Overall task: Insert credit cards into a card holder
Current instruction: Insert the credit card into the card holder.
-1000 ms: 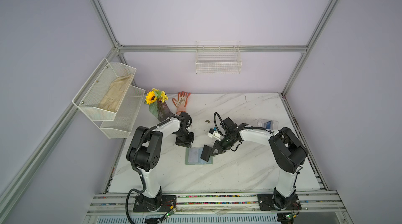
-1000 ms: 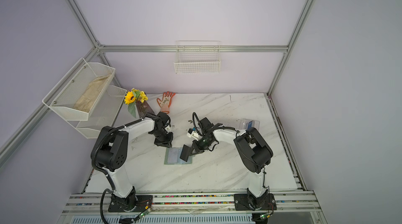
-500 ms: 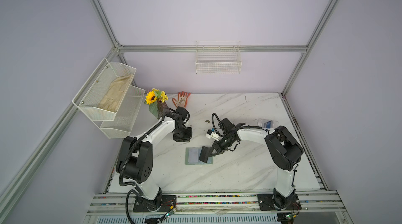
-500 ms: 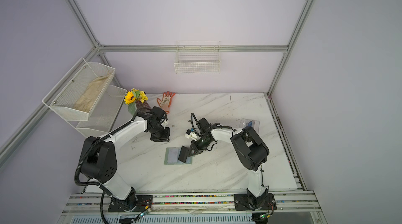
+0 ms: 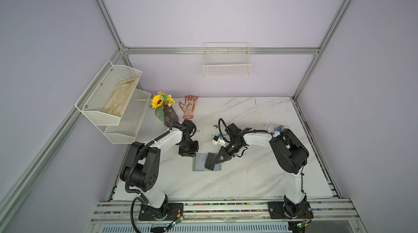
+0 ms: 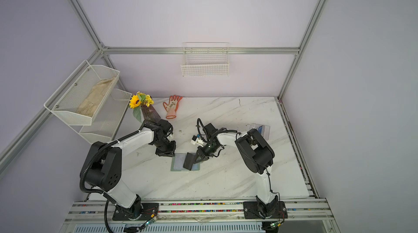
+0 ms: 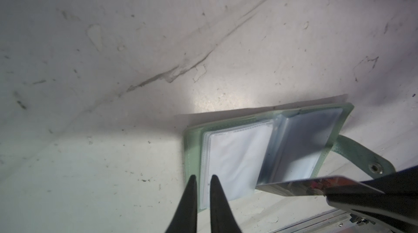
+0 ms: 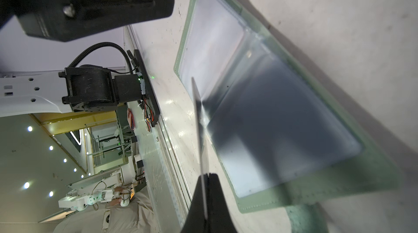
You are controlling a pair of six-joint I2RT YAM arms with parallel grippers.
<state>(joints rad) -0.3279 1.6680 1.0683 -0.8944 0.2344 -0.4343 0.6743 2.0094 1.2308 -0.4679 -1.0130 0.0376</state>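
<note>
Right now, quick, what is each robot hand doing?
Left gripper: jaws slightly apart, holding nothing.
Right gripper: jaws shut on the black card.

We see two matching arms. The left arm (image 5: 167, 138) and the right arm (image 5: 256, 139) wear glossy white shells between bulky, rounded black joints. A ribbed black cable (image 5: 135, 163) runs along the left one. Flat black base plates (image 5: 144, 215) carry thin coloured wires. The left gripper (image 7: 203, 176) has slim, pointed black fingers (image 7: 187, 202).
</note>
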